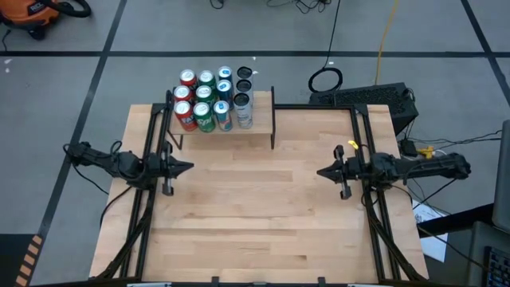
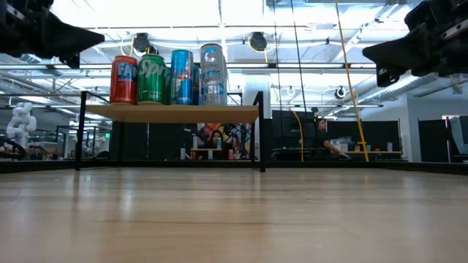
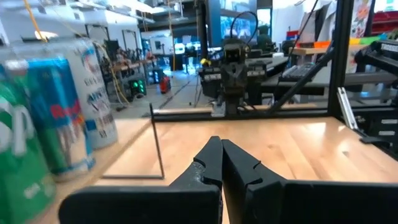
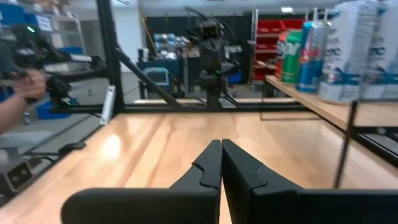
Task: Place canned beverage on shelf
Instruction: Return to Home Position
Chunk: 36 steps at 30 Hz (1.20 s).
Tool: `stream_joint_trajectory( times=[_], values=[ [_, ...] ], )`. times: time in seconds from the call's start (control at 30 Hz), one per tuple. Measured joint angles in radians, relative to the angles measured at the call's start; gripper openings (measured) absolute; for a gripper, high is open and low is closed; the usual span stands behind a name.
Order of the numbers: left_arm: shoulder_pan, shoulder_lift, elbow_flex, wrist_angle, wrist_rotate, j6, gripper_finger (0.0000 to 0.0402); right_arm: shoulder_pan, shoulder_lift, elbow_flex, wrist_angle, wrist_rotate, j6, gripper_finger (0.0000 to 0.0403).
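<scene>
- Pale wooden tabletop (image 1: 263,231) lies bare between the two arms, and the shelf (image 1: 261,121) stands at its far edge, nearer the left arm's side.
- We see the cans (image 1: 213,97) packed in a tight upright block on the shelf board, in red, green, blue and silver-and-black columns. None stands on the tabletop (so the placing looks finished to us).
- Our left gripper (image 1: 190,167) hangs above the table just in front of the shelf's left end. Its fingers are pressed together on nothing, and its own wrist view shows the tips meeting.
- Our right gripper (image 1: 321,171) faces it from the other side, well apart from the shelf, likewise clenched and empty.
- We judge the step in hand to be parking both arms at home, and they look close to it already.
- To do it well, we would draw the left arm straight back along its own line and not swing it sideways. The cans sit near that wrist, and a brush could topple the front row.
- We would leave both pairs of fingers closed, move slowly, and let each arm retreat to its own side.
- One caution: a person's hand (image 4: 25,84) shows beyond the table in the right wrist view, so the right arm should not reach past the table's edge.
</scene>
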Motion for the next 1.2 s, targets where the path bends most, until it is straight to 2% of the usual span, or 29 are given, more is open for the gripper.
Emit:
stream_joint_trajectory(
  times=[0.23,0.33,0.47,0.6,0.73,0.9,1.07,1.2],
  values=[
    [0.000,0.000,0.051,-0.030,0.015,0.048,0.0000,-0.041,-0.068,0.101,-0.187,-0.029,0.002,0.0000],
    [0.000,0.000,0.032,-0.021,0.095,0.049,0.0000,-0.041,-0.101,0.102,-0.190,-0.080,0.009,0.0000],
    [0.021,0.000,-0.017,0.089,0.169,0.070,0.0000,-0.041,-0.109,0.102,-0.191,-0.102,0.033,0.0000],
    [0.075,0.000,-0.071,0.193,0.260,0.049,0.0000,-0.041,-0.101,0.102,-0.171,-0.103,0.038,0.0000],
    [0.148,0.000,-0.098,0.203,0.314,0.017,0.0000,-0.041,-0.096,0.102,-0.160,-0.105,0.020,0.0000],
    [0.250,0.000,-0.110,0.230,0.437,0.000,0.0000,-0.041,-0.090,0.091,-0.159,-0.105,0.013,0.0000],
    [0.341,0.000,-0.110,0.168,0.531,-0.063,0.0000,-0.041,-0.090,0.043,-0.147,-0.105,0.028,0.0000],
    [0.373,0.000,-0.110,0.124,0.544,-0.095,0.0000,-0.041,-0.089,-0.024,-0.048,-0.104,0.051,0.0000]
  ],
)
